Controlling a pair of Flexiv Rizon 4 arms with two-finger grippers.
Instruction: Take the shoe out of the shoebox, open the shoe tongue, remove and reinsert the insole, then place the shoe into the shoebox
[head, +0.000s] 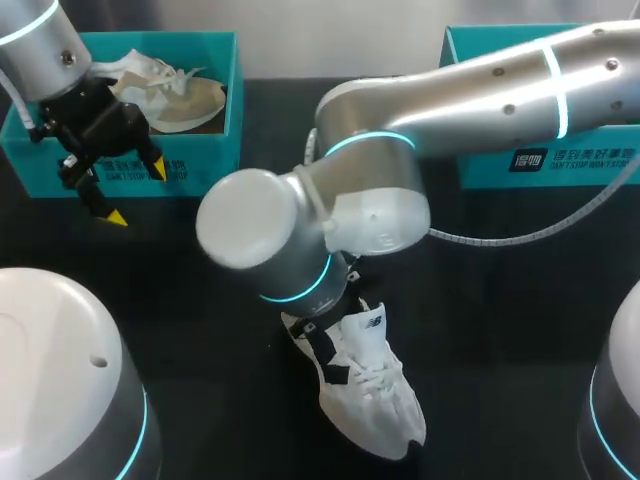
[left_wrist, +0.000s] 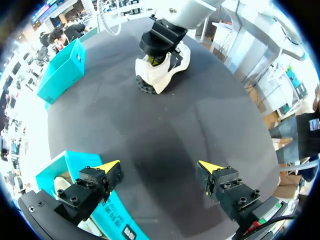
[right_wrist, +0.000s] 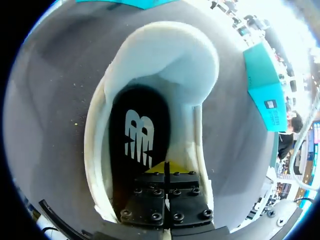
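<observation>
Right gripper (right_wrist: 166, 169), fingers clenched together, sits inside the white shoe (head: 378, 400) at 6 o'clock on the worktop (head: 520, 320), tips on the black insole (right_wrist: 135, 125). Left gripper (left_wrist: 160, 166), fingers released, hangs at 10 o'clock by the teal shoebox (head: 215, 140), which holds a second shoe (head: 180, 100).

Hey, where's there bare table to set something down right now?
Bare table lies between the white shoe and the right teal box, and between the shoe and the left shoebox. Crowded: around the shoe, where the right end effector sits inside it.
</observation>
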